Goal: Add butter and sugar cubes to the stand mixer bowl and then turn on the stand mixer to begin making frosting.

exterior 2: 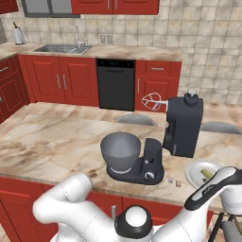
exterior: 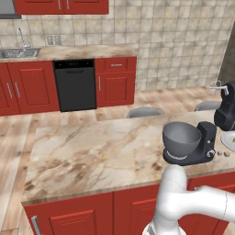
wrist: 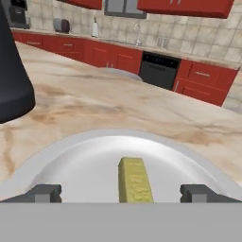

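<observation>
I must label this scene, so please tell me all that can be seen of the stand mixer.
The stand mixer is dark charcoal and looks like matte plastic or painted metal. Its bulky head is tilted up and back, with the wire whisk raised clear of the grey stand mixer bowl, which sits on its round base. A small silver knob faces forward. It stands on the marble counter.

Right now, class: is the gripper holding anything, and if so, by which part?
Nothing is held. The gripper is open above the white plate, its fingertips apart on either side of the butter stick, not touching it.
</observation>
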Tool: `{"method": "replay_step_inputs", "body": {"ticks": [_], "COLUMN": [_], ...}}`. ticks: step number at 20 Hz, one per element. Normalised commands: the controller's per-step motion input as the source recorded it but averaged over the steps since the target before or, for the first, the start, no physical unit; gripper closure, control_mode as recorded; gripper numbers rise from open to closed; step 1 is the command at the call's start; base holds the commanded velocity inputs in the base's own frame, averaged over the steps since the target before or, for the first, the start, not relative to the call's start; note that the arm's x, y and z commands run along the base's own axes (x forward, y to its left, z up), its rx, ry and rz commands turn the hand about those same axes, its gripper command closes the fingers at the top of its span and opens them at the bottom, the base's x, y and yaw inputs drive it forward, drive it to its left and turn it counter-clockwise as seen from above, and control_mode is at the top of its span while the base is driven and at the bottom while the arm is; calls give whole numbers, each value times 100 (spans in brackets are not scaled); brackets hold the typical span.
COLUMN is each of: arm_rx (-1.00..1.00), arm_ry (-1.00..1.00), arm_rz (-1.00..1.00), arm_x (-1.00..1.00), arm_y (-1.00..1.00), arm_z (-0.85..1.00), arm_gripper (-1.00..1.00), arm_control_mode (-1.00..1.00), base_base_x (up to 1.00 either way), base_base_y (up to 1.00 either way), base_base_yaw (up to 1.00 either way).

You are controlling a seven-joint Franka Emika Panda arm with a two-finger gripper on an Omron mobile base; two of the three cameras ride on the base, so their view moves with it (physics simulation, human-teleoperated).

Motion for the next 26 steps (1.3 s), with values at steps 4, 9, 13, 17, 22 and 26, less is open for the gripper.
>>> {"method": "replay_step_inputs", "body": {"ticks": [4,9,13,17,22,26], "arm_rx": [0,0,0,0,0,0], "arm_ry": [3,4,1,0,0,0], "arm_rz": [0,3,6,8,7,8], "arm_x": [37,31,11,0,-1,-5], "arm_y": [-16,-21,-15,0,0,0], "arm_z": [-30,-34,-29,-39,-40,-42], "arm_gripper": [-100,-100,-100,100,100,100], "arm_control_mode": [-100,-100,-100,-100,-100,-100], "base_base_x": [0,0,0,0,0,0], "base_base_y": [0,0,0,0,0,0], "base_base_yaw": [0,0,0,0,0,0]}}
